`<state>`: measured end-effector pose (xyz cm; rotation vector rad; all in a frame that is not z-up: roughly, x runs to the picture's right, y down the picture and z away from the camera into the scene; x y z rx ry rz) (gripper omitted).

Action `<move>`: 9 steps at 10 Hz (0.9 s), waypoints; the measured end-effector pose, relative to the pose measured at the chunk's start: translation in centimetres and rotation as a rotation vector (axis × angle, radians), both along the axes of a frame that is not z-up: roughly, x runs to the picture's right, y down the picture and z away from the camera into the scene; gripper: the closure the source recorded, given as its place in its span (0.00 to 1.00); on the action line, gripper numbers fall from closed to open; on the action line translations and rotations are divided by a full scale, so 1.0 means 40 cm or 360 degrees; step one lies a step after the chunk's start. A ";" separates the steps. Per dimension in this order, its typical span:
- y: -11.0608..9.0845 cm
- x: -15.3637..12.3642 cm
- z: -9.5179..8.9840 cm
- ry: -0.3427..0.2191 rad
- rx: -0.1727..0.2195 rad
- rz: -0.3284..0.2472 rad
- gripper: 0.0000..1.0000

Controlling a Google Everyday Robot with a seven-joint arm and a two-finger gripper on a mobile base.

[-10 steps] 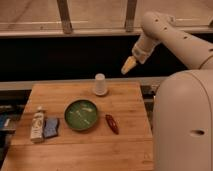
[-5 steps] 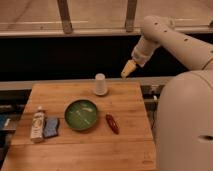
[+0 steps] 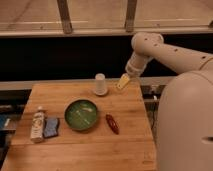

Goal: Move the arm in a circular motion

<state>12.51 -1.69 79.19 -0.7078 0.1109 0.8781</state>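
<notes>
I am lowering my arm; my gripper is now hanging nearer the cup, just right of it; its grip I cannot tell.

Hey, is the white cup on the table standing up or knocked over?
Standing: the white cup rests on end on the table, with the gripper hovering close beside it.

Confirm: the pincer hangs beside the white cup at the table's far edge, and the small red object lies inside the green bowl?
Not quite. The camera view shows the small red object on the table beside the green bowl, not inside it. The arm does hold its pincer beside the white cup at the far edge.
</notes>
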 end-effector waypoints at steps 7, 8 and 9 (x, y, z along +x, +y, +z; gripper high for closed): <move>-0.061 -0.042 0.139 0.0009 -0.0040 -0.0023 0.20; -0.082 -0.096 0.140 -0.0050 -0.0024 -0.0042 0.20; -0.086 -0.145 0.140 -0.0102 -0.0020 -0.0065 0.20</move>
